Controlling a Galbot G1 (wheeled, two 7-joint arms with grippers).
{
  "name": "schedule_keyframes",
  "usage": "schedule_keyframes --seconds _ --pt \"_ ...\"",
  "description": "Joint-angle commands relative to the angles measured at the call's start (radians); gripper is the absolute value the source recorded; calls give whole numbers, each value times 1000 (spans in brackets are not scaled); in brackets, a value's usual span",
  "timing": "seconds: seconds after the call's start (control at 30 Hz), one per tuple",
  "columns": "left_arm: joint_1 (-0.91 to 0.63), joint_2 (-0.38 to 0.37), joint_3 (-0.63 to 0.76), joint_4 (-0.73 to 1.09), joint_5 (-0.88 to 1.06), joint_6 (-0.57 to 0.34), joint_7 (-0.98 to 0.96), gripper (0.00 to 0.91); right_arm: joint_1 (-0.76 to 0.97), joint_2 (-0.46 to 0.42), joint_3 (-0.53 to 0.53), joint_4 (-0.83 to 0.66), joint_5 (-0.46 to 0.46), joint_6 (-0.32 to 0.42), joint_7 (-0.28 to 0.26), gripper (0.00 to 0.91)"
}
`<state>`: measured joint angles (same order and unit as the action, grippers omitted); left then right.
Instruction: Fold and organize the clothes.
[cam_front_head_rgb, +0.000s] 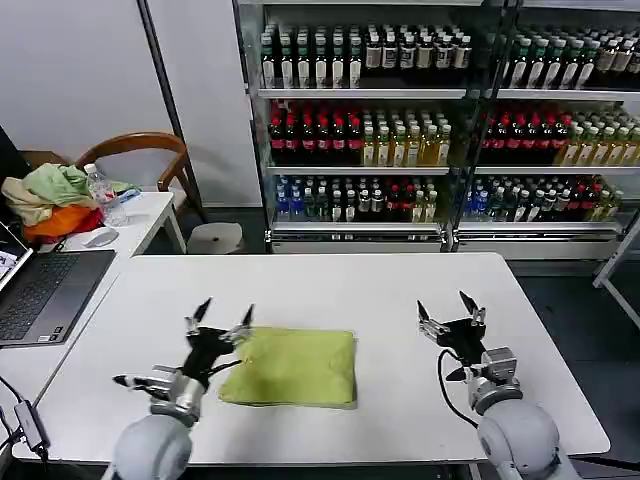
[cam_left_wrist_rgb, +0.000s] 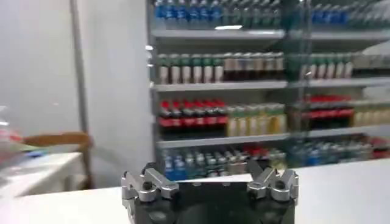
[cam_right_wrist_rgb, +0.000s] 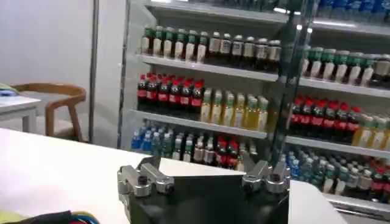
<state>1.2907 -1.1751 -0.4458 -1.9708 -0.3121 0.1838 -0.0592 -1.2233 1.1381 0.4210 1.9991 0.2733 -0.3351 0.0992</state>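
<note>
The folded T-shirt (cam_front_head_rgb: 292, 366) lies on the table (cam_front_head_rgb: 400, 300), toward its near edge and a little left of centre. The left gripper (cam_front_head_rgb: 222, 318) stands well above the shirt's left edge, not touching it. The right gripper (cam_front_head_rgb: 448, 312) stands well apart to the right. Behind the table stands a shelf of bottles (cam_front_head_rgb: 400, 120); a laptop (cam_front_head_rgb: 45, 290) sits on the side table (cam_front_head_rgb: 150, 215) to the left.

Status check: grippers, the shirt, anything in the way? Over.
Left gripper open above the folded lime-green T-shirt's left edge. Right gripper open, off to its right, empty. Shirt flat on the white table; nothing obstructing.
</note>
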Motion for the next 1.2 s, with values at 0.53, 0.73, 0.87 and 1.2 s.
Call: schedule_keyframes --seconds 0.53,0.73,0.87,1.2 --pt "62 79 -227 73 52 -93 66 907 -17 60 -355 17 299 -159 68 907" --pt "59 75 -220 81 52 -88 64 907 1 54 -354 -14 417 -222 125 907" --pt "52 77 -211 90 53 -85 63 907 -2 49 -357 -45 450 -207 130 907" --pt "56 70 -184 96 53 -83 57 907 19 78 -360 -75 493 -171 129 907"
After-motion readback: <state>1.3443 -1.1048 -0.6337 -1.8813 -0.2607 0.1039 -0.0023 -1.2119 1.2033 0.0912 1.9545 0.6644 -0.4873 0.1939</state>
